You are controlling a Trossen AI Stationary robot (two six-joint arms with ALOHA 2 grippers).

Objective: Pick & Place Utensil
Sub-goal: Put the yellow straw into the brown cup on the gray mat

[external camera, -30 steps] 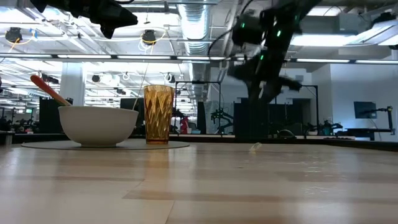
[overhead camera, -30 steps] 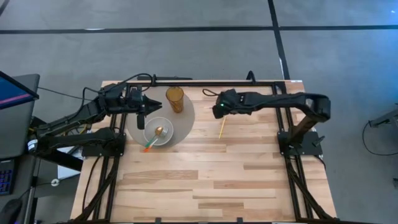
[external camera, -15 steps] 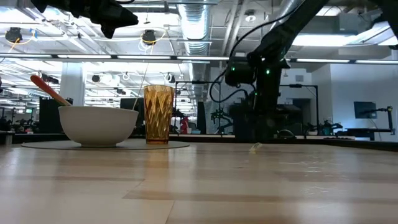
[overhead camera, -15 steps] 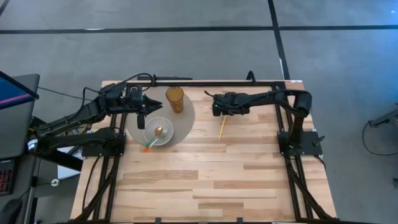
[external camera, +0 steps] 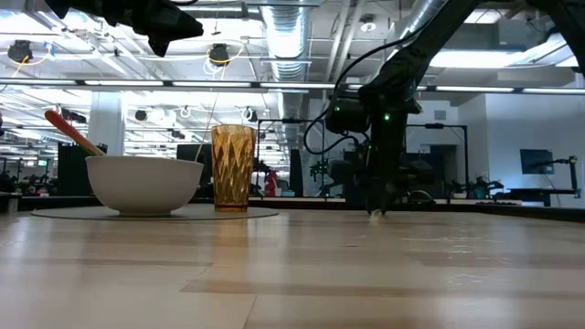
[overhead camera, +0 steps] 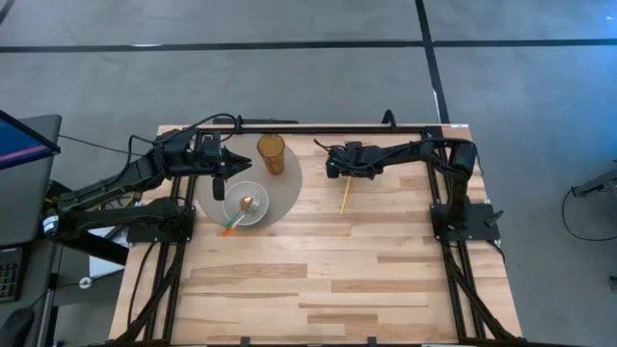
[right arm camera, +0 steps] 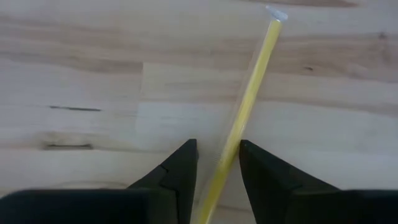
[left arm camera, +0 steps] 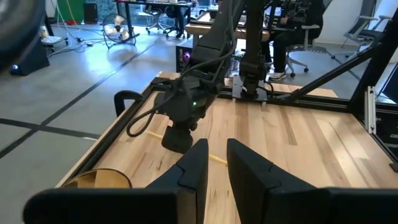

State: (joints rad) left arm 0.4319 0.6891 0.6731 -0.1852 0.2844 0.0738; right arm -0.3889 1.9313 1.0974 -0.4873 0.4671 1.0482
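With the right claw low over the table, its fingers apart and straddling the shaft of the yellow straw, the straw lies flat, well right of the mat. Risk: thin, round straw in a loose clear wrapper may roll or skid as the fingers close, or be pinched off-centre and pivot on lift. Left claw hovers over the bowl beside the cup, fingers slightly apart, empty.

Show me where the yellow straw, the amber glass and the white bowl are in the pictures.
yellow straw [right arm camera: 249,98], right wrist view, middle of its shaft.
amber glass [external camera: 232,169], low view, middle of its ribbed wall.
white bowl [external camera: 143,184], low view, its outer wall.
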